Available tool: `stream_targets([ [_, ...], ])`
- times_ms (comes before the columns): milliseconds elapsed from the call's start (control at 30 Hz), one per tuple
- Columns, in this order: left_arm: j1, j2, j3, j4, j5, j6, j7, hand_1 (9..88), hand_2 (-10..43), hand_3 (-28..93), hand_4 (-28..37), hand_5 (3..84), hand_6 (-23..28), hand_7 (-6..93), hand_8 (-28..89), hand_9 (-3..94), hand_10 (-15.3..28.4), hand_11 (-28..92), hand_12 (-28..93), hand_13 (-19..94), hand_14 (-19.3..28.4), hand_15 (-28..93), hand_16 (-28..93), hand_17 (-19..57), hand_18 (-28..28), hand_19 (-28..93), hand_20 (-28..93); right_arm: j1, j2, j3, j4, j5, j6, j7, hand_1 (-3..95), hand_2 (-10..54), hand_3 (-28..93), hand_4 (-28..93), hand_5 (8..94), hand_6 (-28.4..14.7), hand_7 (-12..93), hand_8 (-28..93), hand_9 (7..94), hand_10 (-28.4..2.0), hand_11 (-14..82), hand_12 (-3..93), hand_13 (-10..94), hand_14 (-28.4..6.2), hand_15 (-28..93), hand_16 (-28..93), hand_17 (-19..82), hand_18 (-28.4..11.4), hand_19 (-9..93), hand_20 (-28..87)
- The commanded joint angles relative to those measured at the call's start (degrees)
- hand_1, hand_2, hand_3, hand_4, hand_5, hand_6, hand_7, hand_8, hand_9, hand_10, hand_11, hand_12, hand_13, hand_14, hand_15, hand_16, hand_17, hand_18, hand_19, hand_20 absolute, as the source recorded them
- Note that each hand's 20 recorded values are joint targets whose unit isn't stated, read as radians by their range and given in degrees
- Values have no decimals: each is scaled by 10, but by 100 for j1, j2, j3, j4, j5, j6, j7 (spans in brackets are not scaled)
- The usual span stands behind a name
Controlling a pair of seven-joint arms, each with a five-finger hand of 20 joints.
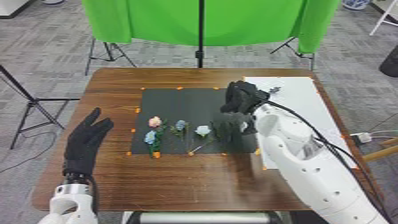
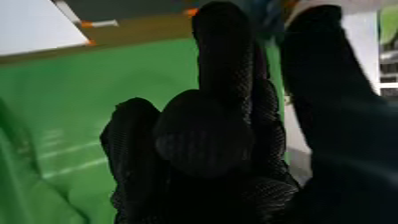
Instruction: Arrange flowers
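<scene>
The flowers should be light and easily crushed or nudged askew, we judge: soft blooms over slim stems that could roll or turn in a grasp. The pink flower (image 1: 155, 121), the light blue flower (image 1: 150, 136), the grey-blue flower (image 1: 181, 125) and the white flower (image 1: 202, 130) lie apart from one another toward the near part of the dark mat (image 1: 169, 102), the first two close together. Another pale flower (image 1: 244, 126) lies nearer the mat's right side, and a small greyish flower (image 1: 274, 90) shows over the white sheet (image 1: 293, 92). For any of them we would pinch the stem a little below the bloom, lightly but firmly enough that it does not spin, and leave the petals alone; the leaves may catch on a neighbour. Our right hand (image 1: 238, 97) is over the mat's far right part, beside the white sheet. It is nearly closed, but whether it grips the blurred bluish thing (image 2: 265, 19) in the right wrist view we cannot tell. Our left hand (image 1: 83, 142) is left of the mat, its fingers straight and well spread from the thumb, holding nothing and touching none of the flowers.
</scene>
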Motion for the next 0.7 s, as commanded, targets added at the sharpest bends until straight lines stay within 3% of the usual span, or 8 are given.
stream_targets([
  [33, 15, -41, 13, 45, 20, -39, -20, 228, -52, 672, -217, 423, 29, 65, -50, 460, 132, 149, 134, 360, 162, 118, 51, 39, 137, 59, 208, -15, 14, -58, -25, -57, -239, -63, 545, -95, 476, -143, 787, 8, 241, 126, 861, -103, 298, 252, 901, -20, 613, 330, 630, -116, 932, 601],
  [233, 88, -56, -18, 15, 20, -44, -8, 227, -49, 670, -217, 423, 29, 65, -50, 459, 131, 149, 134, 360, 162, 117, 51, 39, 137, 59, 208, -26, 9, 36, -31, -56, -317, -31, 529, -95, 478, -136, 783, 8, 228, 113, 860, -102, 295, 255, 902, -21, 609, 333, 629, -118, 932, 599],
  [500, 48, -29, 0, 29, 22, -43, -43, 227, -49, 671, -218, 424, 29, 66, -50, 460, 131, 148, 134, 360, 162, 118, 51, 39, 137, 59, 208, 402, -138, 495, 558, -438, 925, 410, 412, -81, 580, -150, 726, 10, 188, 54, 814, -123, 254, 245, 881, -33, 599, 337, 610, -125, 932, 591],
  [567, 59, -23, -1, 25, 22, -49, -45, 226, -49, 671, -218, 424, 30, 65, -50, 459, 131, 148, 133, 360, 162, 118, 51, 39, 137, 59, 208, 608, -249, 672, 837, -662, 596, 633, 375, -64, 595, -135, 704, 9, 187, -55, 790, -132, 240, 244, 870, -38, 602, 338, 604, -125, 932, 587],
  [700, 51, -5, 13, 24, 20, -50, -56, 225, -49, 673, -218, 424, 30, 65, -50, 459, 131, 149, 134, 359, 163, 118, 52, 39, 137, 59, 208, 893, -496, 1038, 1329, -1137, -594, 907, 308, -61, 584, -115, 596, -9, 116, -65, 686, -165, 171, 230, 826, -65, 609, 334, 581, -134, 932, 567],
])
